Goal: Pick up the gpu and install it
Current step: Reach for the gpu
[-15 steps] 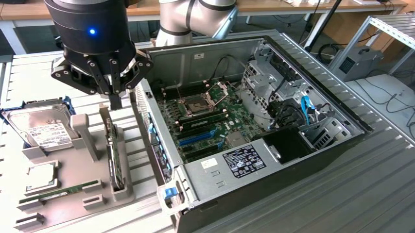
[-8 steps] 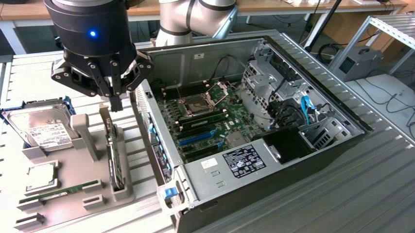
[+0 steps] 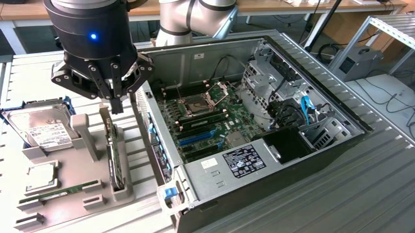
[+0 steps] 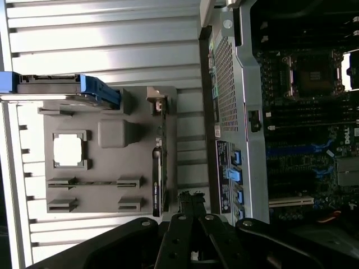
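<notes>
Item: gpu (image 3: 114, 160) (image 4: 157, 168). Thin, flat black card, seen edge-on, long and narrow. In the wrist view there is a silvery metal piece at one end.

Location: stands upright on its long edge in a slot of the grey holder (image 3: 77, 170), on the side nearest the open computer case (image 3: 155, 131). Holder and case rest on the ribbed metal tabletop (image 3: 363, 194).

Same holder: silver hard drive (image 3: 44, 131) with white label; narrow green memory stick (image 3: 61, 191).

End effector (image 3: 116, 108) (image 4: 188, 204): fingers pressed together, gripping nothing. It hangs above the gap between the card and the case. Contact with the card's top edge cannot be judged.

Case: side panel off, motherboard (image 3: 214, 121) exposed.
</notes>
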Robot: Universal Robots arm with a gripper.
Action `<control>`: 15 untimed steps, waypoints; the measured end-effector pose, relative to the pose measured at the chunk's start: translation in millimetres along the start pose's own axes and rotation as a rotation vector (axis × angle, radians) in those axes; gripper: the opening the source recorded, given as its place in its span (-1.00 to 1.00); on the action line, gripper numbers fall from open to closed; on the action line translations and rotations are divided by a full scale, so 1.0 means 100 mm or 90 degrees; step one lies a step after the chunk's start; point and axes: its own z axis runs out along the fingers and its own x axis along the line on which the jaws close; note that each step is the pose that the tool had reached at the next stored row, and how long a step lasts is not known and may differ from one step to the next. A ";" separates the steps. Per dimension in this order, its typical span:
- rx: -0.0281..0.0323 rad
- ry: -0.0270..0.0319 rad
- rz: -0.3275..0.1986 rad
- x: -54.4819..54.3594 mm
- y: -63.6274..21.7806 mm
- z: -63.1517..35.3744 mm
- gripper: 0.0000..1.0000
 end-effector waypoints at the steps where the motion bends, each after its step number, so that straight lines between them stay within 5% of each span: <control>1: -0.0001 0.0000 0.000 0.00 -0.007 0.000 -0.79; 5: 0.0000 0.0000 0.000 -0.01 -0.080 -0.002 -0.79; 15: 0.0002 0.0000 0.000 -0.06 -0.786 -0.021 -0.79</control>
